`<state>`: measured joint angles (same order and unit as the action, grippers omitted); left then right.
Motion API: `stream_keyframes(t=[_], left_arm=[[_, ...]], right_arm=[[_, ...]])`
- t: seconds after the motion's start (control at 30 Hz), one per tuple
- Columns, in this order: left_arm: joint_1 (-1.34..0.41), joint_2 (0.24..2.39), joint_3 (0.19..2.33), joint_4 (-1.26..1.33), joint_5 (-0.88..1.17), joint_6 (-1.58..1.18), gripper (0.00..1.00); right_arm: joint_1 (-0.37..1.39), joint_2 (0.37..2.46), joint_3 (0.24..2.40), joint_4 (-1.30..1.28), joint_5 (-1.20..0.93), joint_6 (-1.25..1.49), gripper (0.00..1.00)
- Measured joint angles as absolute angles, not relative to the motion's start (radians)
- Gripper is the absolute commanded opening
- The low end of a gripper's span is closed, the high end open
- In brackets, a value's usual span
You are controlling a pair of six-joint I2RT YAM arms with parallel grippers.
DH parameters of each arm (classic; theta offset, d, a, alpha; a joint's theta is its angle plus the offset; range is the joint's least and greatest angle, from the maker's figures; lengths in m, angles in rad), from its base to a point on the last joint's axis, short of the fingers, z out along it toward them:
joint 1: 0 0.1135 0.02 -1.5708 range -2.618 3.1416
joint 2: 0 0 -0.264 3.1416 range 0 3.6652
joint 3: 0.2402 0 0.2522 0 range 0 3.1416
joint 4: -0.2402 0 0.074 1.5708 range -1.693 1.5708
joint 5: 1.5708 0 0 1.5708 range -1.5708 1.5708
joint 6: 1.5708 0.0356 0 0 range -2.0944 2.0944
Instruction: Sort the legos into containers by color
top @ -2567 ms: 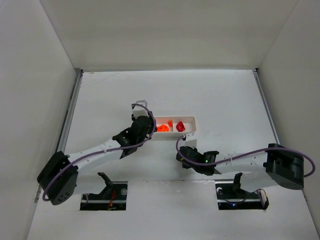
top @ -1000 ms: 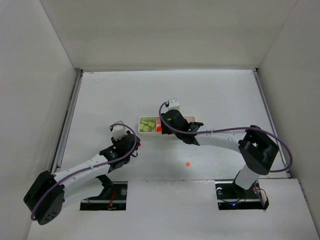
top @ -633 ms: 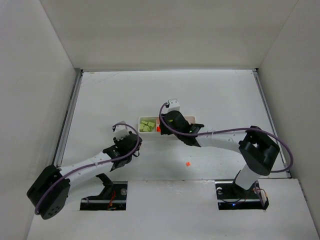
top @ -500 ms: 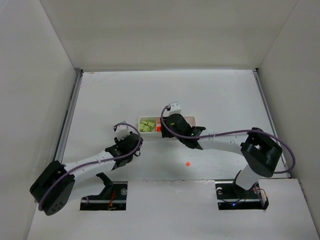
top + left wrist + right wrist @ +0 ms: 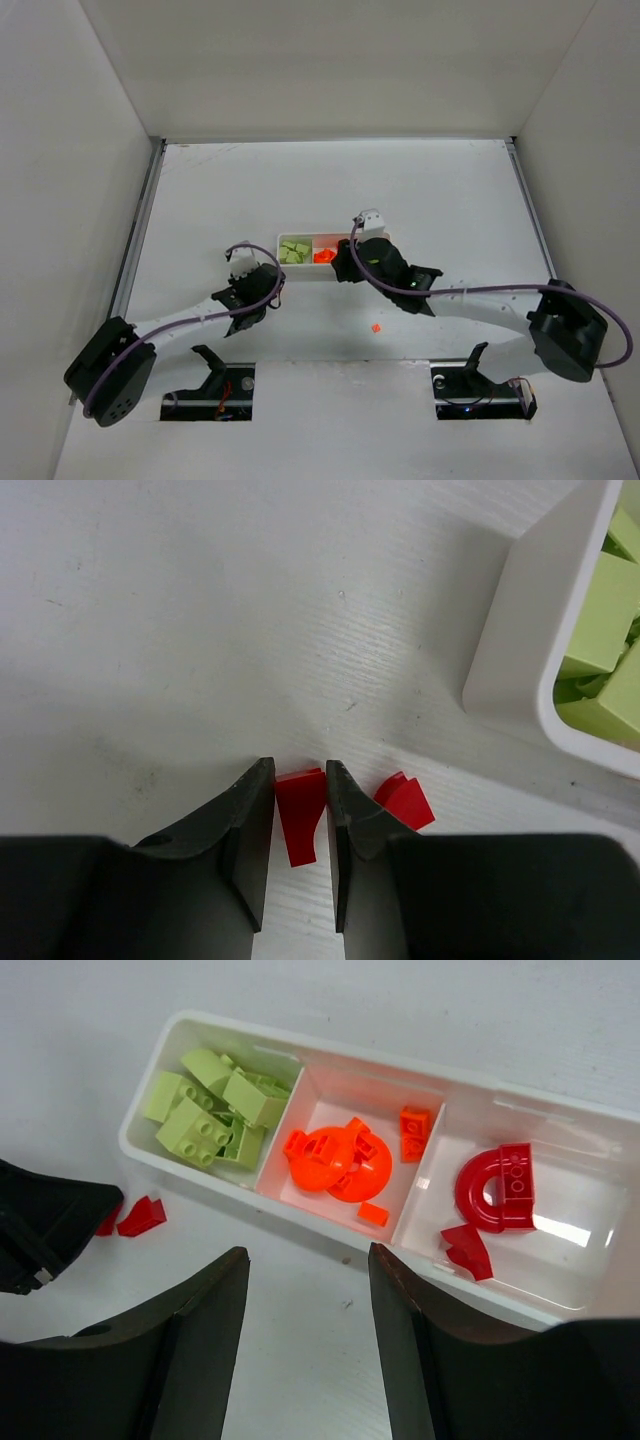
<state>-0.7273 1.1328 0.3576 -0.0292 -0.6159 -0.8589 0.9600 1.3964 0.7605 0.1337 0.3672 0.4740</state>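
The table (image 5: pixel 440 190) is walled on three sides, with a broad stretch of its surface lying between the tray (image 5: pixel 330 1228) and the far wall. Since half a second ago the right arm (image 5: pixel 480 300) has swung toward the near right. Its wrist has slid off the tray's middle, so the orange compartment now shows from above, while the right-hand one stays hidden there. The left arm (image 5: pixel 180 325) has hardly shifted and reaches to a spot just near-left of the tray. The right wrist view shows all three compartments: green bricks (image 5: pixel 215 1105) on the left, orange pieces (image 5: pixel 335 1160) in the middle, red pieces (image 5: pixel 495 1195) on the right. The right gripper (image 5: pixel 305 1350) hangs above the tray's near wall, its jaws spread with nothing between them. Only the left wrist view shows the left gripper (image 5: pixel 300 820) pinching a red brick (image 5: pixel 300 815) on the table, close to the tray's corner. A second red brick (image 5: pixel 405 802) lies just beside its finger. A stray orange brick (image 5: pixel 375 327) sits alone nearer the bases.
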Motion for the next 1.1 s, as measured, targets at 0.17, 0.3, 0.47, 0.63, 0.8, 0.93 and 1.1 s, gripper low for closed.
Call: stream_keyframes(t=[0.17, 0.3, 0.47, 0.63, 0.8, 0.93, 1.1], left_arm=[[-0.728, 0.982, 0.373, -0.11, -0.622, -0.858, 0.09], [-0.769, 0.914, 0.476, -0.139, -0.626, -0.846, 0.1], [-0.884, 1.087, 0.708, -0.076, -0.618, -0.791, 0.1], [-0.968, 1.363, 0.91, 0.043, -0.577, -0.712, 0.11], [-0.974, 1.568, 1.04, 0.094, -0.504, -0.672, 0.11], [-0.974, 1.683, 1.115, 0.109, -0.466, -0.659, 0.12], [-0.976, 1.798, 1.192, 0.116, -0.438, -0.65, 0.15]], right_arm=[[0.914, 1.249, 0.67, 0.176, 0.397, 0.484, 0.6], [0.83, 1.143, 0.58, 0.215, 0.443, 0.521, 0.48], [0.688, 1.056, 0.5, 0.215, 0.469, 0.599, 0.16], [0.613, 0.991, 0.464, 0.212, 0.463, 0.657, 0.25], [0.566, 0.955, 0.437, 0.213, 0.447, 0.693, 0.29], [0.551, 0.949, 0.429, 0.213, 0.428, 0.711, 0.35], [0.55, 0.949, 0.429, 0.215, 0.407, 0.72, 0.38]])
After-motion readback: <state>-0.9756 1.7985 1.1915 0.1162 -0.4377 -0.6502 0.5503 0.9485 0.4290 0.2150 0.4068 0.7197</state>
